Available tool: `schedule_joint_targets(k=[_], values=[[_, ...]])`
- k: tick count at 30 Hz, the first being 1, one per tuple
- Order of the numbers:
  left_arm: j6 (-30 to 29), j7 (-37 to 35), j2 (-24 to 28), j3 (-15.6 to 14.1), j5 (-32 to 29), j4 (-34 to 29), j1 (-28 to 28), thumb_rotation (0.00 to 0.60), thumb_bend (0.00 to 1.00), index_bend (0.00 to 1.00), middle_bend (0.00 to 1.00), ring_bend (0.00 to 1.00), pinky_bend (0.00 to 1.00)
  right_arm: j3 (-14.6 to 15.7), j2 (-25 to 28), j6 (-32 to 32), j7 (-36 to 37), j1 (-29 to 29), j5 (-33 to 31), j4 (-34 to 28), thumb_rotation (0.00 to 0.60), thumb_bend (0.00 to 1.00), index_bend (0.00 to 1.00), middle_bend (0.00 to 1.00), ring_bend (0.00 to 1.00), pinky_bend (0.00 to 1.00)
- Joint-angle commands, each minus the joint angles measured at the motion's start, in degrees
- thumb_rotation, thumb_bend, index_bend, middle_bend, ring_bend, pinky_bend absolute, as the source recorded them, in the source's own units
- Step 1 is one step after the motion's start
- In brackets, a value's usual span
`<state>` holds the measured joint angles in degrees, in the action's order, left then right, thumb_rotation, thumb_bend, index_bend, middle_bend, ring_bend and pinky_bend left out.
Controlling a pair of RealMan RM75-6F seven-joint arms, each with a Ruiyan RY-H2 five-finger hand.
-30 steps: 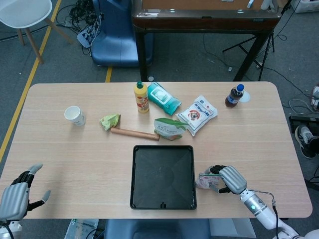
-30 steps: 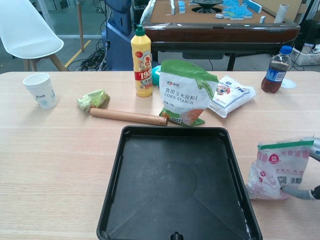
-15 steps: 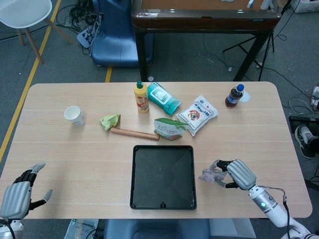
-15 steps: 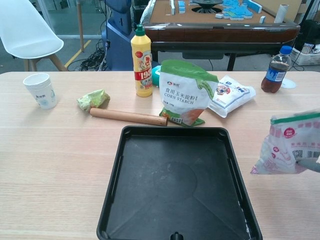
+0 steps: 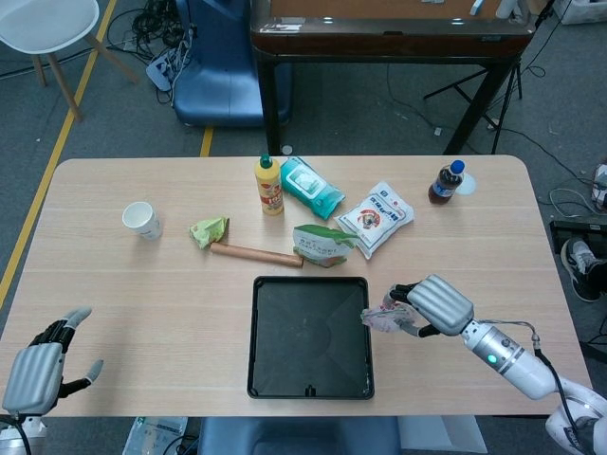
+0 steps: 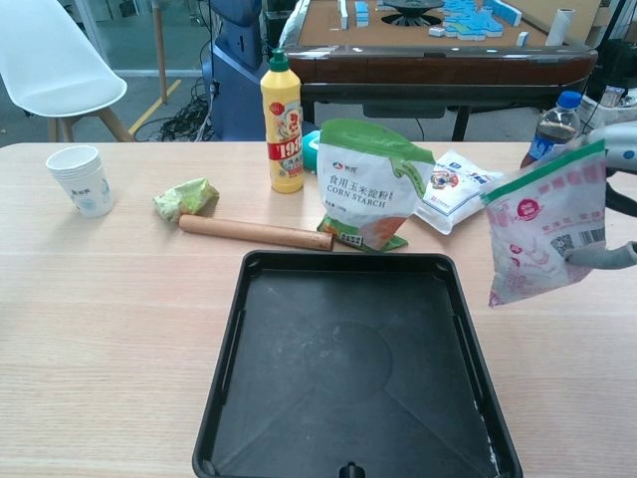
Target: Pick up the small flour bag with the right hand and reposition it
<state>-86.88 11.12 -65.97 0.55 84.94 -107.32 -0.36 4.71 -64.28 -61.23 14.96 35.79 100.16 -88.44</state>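
**Q:** What differs from half a second ago?

**A:** My right hand (image 5: 432, 305) has carried the small flour bag (image 6: 545, 235) up and inward. Earlier the bag hung right of the black tray (image 5: 309, 384), clear of it. In the head view it now overlaps the tray's right rim. In the chest view it has risen higher in the frame and tilted, green-edged top up to the right.

**Q:** State of the hands?

**A:** Right: fingers curled around the bag's right side, holding it off the table (image 5: 142, 303). Left hand (image 5: 38, 365): fingers apart, holding nothing, at the near left table edge, barely shifted.

**Q:** What does one view give that the other lacks?

**A:** Chest view shows the bag's pink print and that it hangs in the air; of my right hand only grey fingers (image 6: 609, 257) show at the frame edge. Head view shows the whole right hand and the left one, which the chest view misses.

**Q:** Beyond the tray?

**A:** Unmoved: rolling pin (image 6: 255, 232), corn starch bag (image 6: 366, 184), green crumpled wrapper (image 6: 186, 197), paper cup (image 6: 81, 179), yellow bottle (image 6: 282, 121), white bag (image 6: 456, 188), cola bottle (image 5: 445, 182) furthest right.
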Motion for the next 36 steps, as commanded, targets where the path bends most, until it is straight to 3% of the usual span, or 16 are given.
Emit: schedule_joint_targets(k=[1,10,20,25,36], values=[[0.11,-0.05,0.05,0.03,-0.04,0.06,-0.09,0.600,0.24,0.15,0.18,0.19,0.27,-1.62,3.16,6.57,-5.11,3.99,-2.40,-4.22,0.600,0.67,0.68,0.64,0.60,0.73],[0.26,-0.56,-0.03,-0.01,0.00,0.52,-0.24,0.600,0.24,0.15,0.18,0.19,0.27,-4.09,4.50,15.09,-17.36,8.15,-6.51,-8.03,0.600,0.67,0.68,0.64,0.60,0.73],[0.40,-2.15,-0.33,-0.03,-0.10,1.71,-0.30,0.600,0.24,0.15,0.18,0.19,0.27,-5.83,1.87,21.53,-37.63,10.96,-12.53,-10.48,0.600,0.67,0.69,0.64,0.60,0.73],[0.26,-3.15,-0.30,0.06,-0.34,2.30,-0.18,0.600,0.24,0.15,0.18,0.19,0.27,-6.23,0.39,22.48,-46.43,11.84,-15.39,-10.47,0.600,0.67,0.69,0.64,0.60,0.73],[0.54,-5.11,-0.89,0.12,-0.65,3.51,-0.23,0.600,0.24,0.15,0.18,0.19,0.27,-6.74,-2.07,17.81,-66.60,12.22,-18.60,-11.29,0.600,0.66,0.69,0.64,0.59,0.72]])
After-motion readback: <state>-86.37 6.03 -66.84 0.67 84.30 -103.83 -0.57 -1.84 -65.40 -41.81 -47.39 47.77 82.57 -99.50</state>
